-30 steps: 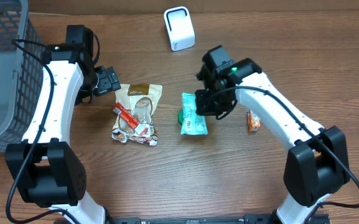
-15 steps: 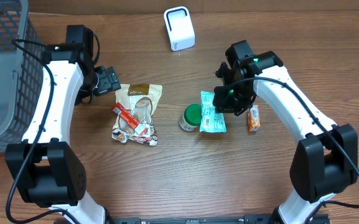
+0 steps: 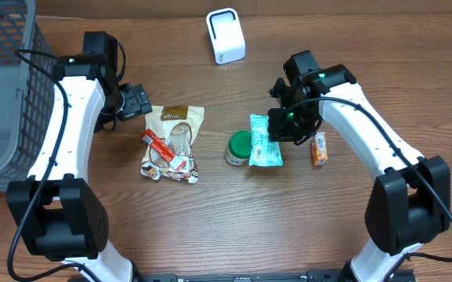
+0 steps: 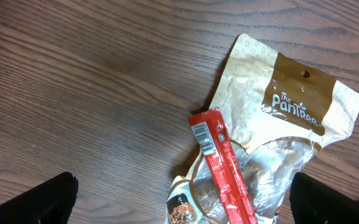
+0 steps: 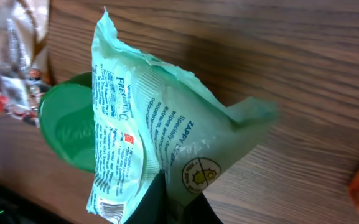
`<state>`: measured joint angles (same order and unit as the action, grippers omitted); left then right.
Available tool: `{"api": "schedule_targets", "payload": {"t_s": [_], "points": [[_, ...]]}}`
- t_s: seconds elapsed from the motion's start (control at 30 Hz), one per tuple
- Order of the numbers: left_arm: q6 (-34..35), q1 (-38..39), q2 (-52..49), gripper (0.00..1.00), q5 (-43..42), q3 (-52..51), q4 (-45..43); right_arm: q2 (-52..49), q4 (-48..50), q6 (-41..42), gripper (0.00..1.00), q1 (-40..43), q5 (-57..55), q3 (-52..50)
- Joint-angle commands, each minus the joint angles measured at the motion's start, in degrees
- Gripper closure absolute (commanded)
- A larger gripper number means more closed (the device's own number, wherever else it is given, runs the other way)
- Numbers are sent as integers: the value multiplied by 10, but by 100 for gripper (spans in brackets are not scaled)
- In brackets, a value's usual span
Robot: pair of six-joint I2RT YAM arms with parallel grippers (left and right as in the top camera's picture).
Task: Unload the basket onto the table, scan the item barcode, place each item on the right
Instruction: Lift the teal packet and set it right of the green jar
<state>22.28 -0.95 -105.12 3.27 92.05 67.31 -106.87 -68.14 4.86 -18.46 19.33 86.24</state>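
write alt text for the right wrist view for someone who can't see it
The right gripper pinches the bottom edge of a crumpled mint-green packet over a wooden table, its printed text and barcode facing the camera. A round green lid shows past the packet's left edge.

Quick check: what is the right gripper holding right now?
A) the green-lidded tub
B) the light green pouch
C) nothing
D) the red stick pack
B: the right wrist view shows the right gripper shut on the lower edge of the light green pouch, while the green-lidded tub sits ungripped beside it.
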Motion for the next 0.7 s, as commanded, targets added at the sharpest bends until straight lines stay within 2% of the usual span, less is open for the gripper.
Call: {"api": "schedule_targets", "payload": {"t_s": [0.0,0.27,0.47,0.67], "points": [[-9,0,3,0,3,9,-1,21,3,-5,94,0,38,26],[-9,0,3,0,3,9,-1,37,-2,-5,93,4,25,35],[-9,0,3,0,3,9,-1,37,-21,-5,93,10,-35,33],[-9,0,3,0,3,10,-1,37,-5,-4,93,10,-43,4]]}}
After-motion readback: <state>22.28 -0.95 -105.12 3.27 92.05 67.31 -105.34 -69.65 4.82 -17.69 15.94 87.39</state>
